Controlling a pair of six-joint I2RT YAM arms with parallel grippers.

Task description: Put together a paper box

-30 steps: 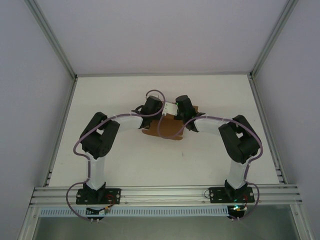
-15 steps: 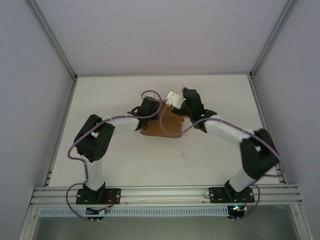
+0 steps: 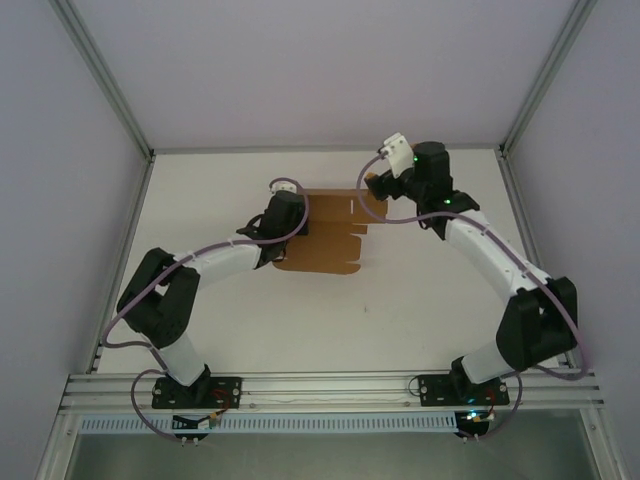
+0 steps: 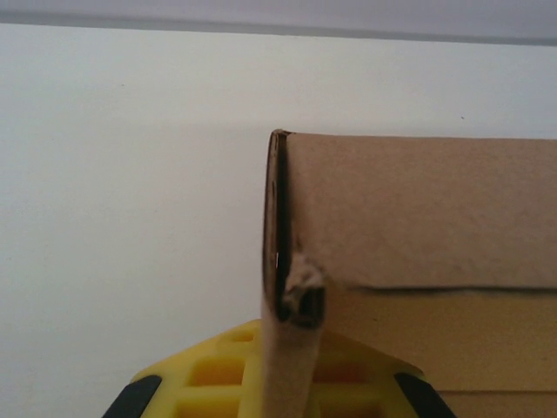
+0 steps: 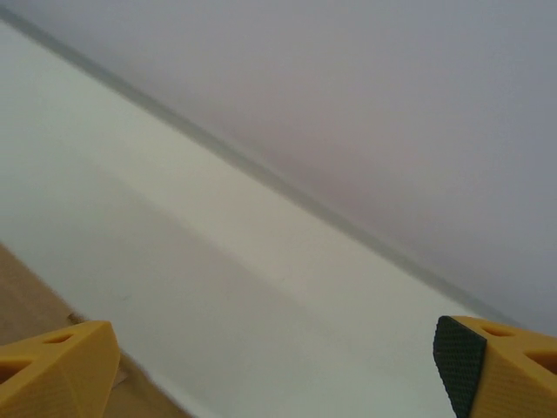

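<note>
Left gripper (image 4: 287, 353) is clamped on the paper box (image 4: 418, 218); right gripper (image 5: 270, 370), far right, stands wide open, seemingly lifted.

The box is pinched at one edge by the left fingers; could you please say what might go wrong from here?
The left fingers clamp a thin flap beside a crushed corner; pulling may tear it. The right fingers are open, gripping nothing, so the box could pivot or slip.

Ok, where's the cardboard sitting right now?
In the top view the cardboard is held up over the table toward the far centre, its left edge pinched by the left end effector; the open right end effector is by its far right corner.
</note>
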